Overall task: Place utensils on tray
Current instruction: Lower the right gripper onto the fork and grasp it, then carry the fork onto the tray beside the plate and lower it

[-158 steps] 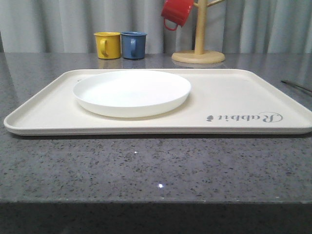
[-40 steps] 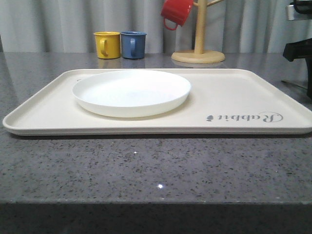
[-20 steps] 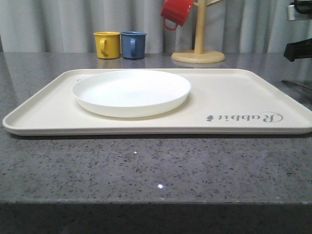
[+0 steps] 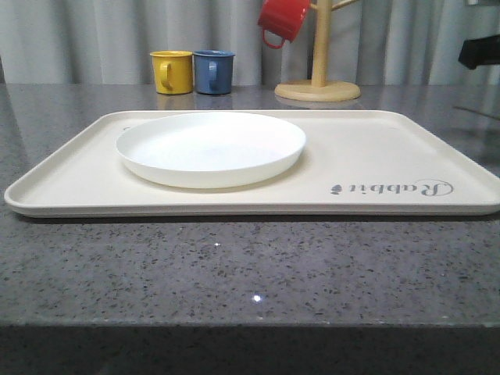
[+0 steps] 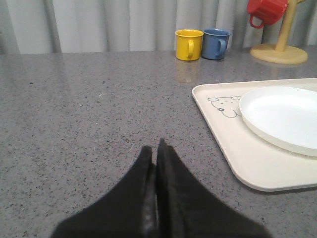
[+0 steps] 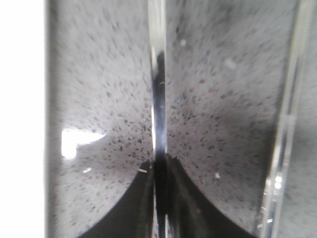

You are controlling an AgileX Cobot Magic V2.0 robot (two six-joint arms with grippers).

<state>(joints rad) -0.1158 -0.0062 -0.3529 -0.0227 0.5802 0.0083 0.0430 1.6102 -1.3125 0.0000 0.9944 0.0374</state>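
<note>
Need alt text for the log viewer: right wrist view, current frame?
Close-up of the right claw shut on a slim silver utensil, its shaft running straight away from the dark fingertips over the speckled grey countertop. A second slim silver utensil lies off to one side on the counter; the image is blurred, so which utensils they are cannot be told.

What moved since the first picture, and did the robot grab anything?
The right arm came in at the far right edge, dipped low beside the tray, and has now lifted higher. Its right pincer is shut on a thin silver utensil, too blurred to name. The plate, the mugs and the shut left pincer show no change.
</note>
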